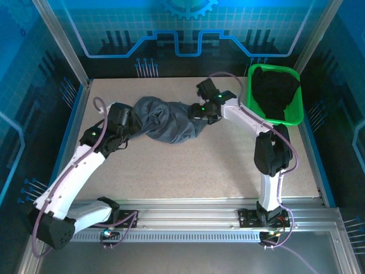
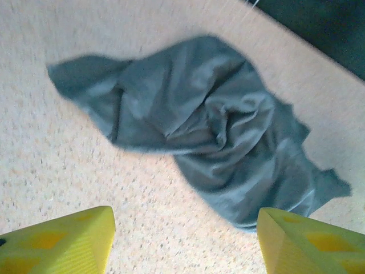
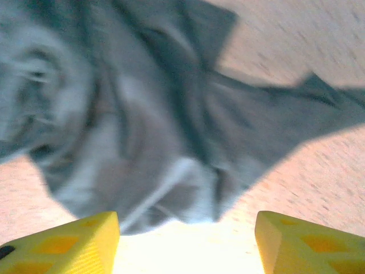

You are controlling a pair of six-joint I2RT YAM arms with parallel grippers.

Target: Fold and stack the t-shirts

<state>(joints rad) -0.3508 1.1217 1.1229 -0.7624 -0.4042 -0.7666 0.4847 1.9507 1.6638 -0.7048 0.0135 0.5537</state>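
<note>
Slate-grey t-shirt [image 1: 165,123] lies crumpled on the desk [image 1: 188,171], edges ragged. Left jaws open, empty, at its left end. Right jaws open, empty, at its right end. Right of it, black t-shirt [image 1: 275,91] heaped in green basket [image 1: 250,85]. Bare desk on its near side.
</note>
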